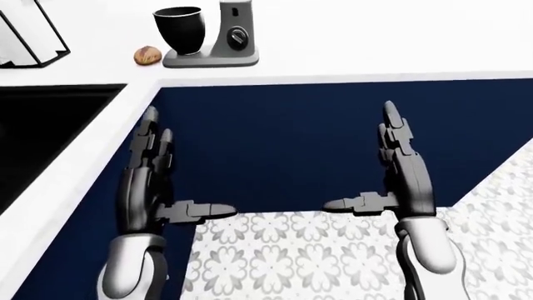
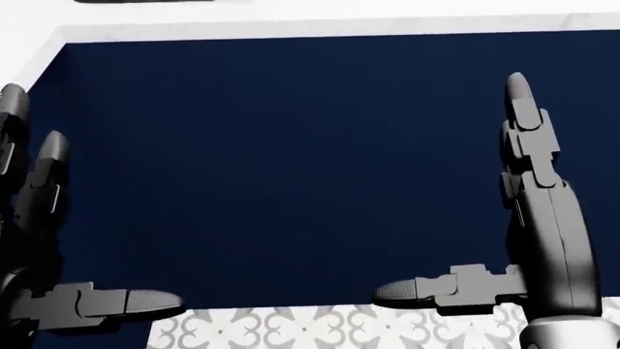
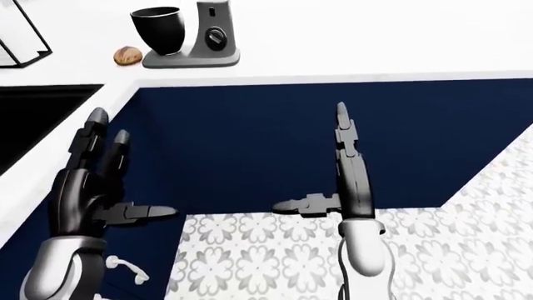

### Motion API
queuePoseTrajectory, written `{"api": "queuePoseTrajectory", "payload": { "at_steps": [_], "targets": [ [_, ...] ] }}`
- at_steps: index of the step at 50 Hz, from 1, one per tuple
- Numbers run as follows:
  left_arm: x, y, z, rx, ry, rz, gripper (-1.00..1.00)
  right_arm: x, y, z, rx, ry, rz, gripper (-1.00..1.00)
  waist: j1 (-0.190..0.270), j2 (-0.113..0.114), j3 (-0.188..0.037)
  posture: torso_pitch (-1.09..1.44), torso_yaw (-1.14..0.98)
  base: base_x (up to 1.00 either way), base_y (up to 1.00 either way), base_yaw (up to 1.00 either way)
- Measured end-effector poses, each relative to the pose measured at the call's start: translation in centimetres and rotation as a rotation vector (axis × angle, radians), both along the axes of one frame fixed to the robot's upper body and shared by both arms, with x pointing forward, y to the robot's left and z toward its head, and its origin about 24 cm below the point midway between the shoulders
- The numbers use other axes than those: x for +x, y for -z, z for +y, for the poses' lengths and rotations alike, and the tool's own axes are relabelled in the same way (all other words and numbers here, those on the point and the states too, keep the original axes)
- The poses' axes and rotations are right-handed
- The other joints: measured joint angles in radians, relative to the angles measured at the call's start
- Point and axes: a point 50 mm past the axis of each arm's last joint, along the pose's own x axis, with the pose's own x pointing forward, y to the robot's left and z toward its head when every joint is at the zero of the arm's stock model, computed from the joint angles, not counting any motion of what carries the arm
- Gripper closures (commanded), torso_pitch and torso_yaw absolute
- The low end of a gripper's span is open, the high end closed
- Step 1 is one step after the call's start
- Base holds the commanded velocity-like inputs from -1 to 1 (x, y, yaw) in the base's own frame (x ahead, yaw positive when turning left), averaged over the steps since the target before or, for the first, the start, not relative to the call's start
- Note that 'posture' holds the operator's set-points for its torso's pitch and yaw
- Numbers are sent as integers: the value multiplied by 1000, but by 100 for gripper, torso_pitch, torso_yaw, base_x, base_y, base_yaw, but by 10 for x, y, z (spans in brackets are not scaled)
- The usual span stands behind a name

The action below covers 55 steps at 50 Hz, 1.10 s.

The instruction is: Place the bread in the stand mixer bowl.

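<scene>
Left-eye view shows the humanoid standing at the navy cabinet front [image 1: 317,137] below a white counter [image 1: 375,44], both hands raised before it and neither holding anything. Its left hand [image 1: 150,181] and right hand [image 1: 400,178] are spread open, fingers pointing up toward the counter and thumbs turned inward toward each other, well apart from the work ahead. At the far left of the counter sits the bread [image 1: 147,55], a small rounded brown roll, lying just beside the base of the grey stand mixer [image 1: 229,40], on its left. The mixer's dark bowl [image 1: 179,28] stands upright on that base, its mouth open and nothing visible inside from this angle. A black sink [image 1: 42,125] lies at the left edge, with a wire rack [image 1: 29,34] at the far corner above it, and patterned floor tile [image 1: 333,256] fills the near ground. Nothing of the task appears done yet: the roll rests on the counter, outside the bowl. By its look the roll is likely light, soft and easily crushed, with a dry crust that should not slip; a gentle hold across its middle, fingers on one side and thumb on the other, would probably suit it. The left hand is nearer to it, though either must reach well up and leftward.
</scene>
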Motion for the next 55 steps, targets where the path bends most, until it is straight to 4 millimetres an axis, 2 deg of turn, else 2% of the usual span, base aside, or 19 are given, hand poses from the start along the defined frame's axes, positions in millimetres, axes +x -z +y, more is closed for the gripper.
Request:
{"api": "queuePoseTrajectory", "payload": {
  "at_steps": [10, 15, 17, 18, 20, 23, 25, 28, 30, 32, 33, 36, 40, 42, 43, 44, 46, 49, 55],
  "targets": [
    [-2, -1, 0, -2, 5, -11, -100, -1, -2, 0, -3, 4, -8, -100, 5, 22, 13, 0, 0, 0, 0, 21],
    [0, 1, 5, 3, -24, 3, -100, 0, -2, 4, 2, -19, -5, -100, 13, -10, 13, 0, 0, 0, 0, 21],
    [-1, 1, 5, 4, -25, 0, -100, -1, -3, 4, 1, -18, -10, -100, 9, -35, 13, 0, 0, 0, 0, 21],
    [-1, 0, 4, 1, -20, -4, -100, -1, -3, 2, -3, -12, -12, -100, 5, -38, 17, 0, 0, 0, 0, 22],
    [-1, 0, 0, -4, 3, -5, -100, -2, -3, -1, -8, 11, -9, -100, -4, -18, 19, 0, 0, 0, 0, 21],
    [-2, -1, -2, -6, 20, -8, -100, -2, -1, -3, -9, 28, 5, -100, -4, -24, 15, 0, 0, 0, 0, 21],
    [-2, -2, 0, -4, 13, -14, -100, -2, -2, -2, -9, 23, -2, -100, 0, -16, 13, 0, 0, 0, 0, 21],
    [-3, -3, 1, -1, 2, -23, -100, -2, -5, -1, -11, 12, -22, -100, -3, 18, 22, 0, 0, 0, 0, 21],
    [-3, -3, 1, -1, 2, -27, -100, -3, -6, 0, -11, 11, -28, -100, -6, 55, 18, 0, 0, 0, 0, 21],
    [-3, -2, 4, 4, -10, -17, -100, -1, -3, 3, -2, -3, -14, -100, 7, 42, 23, 0, 0, 0, 0, 22],
    [-3, 0, 5, 3, -19, -4, -100, 0, -1, 4, 0, -12, 2, -100, 11, 43, 24, 0, 0, 0, 0, 22],
    [-3, 3, 6, 2, -28, 14, -100, 0, 2, 4, 2, -17, 20, -100, 13, 34, 16, 0, 0, 0, 0, 21],
    [-4, -3, 4, 5, -15, -20, -100, -2, -5, 2, -4, -5, -18, -100, 4, -7, 19, 0, 0, 0, 0, 21],
    [-5, -4, 4, 7, -14, -28, -100, -3, -6, 3, -5, -7, -29, -100, 3, -35, 19, 0, 0, 0, 0, 21],
    [-6, -5, 4, 8, -14, -32, -100, -3, -7, 3, -6, -8, -31, -100, 2, -55, 15, 0, 0, 0, 0, 20],
    [-6, -6, 3, 4, -10, -37, -100, -3, -7, 2, -9, -4, -33, -100, -4, -64, 9, 0, 0, 0, 0, 21],
    [-5, -3, 0, -4, 8, -18, -100, -2, -3, -1, -11, 15, -12, -100, -9, -48, 20, 0, 0, 0, 0, 21],
    [-4, 0, 0, -4, 10, 1, -100, -1, 1, -3, -8, 28, 14, -100, -4, -40, 18, 0, 0, 0, 0, 22],
    [-5, -5, 0, 0, 7, -32, -100, -3, -4, -1, -10, 16, -14, -100, -6, 35, 24, 0, 0, 0, 0, 21]
  ]
}}
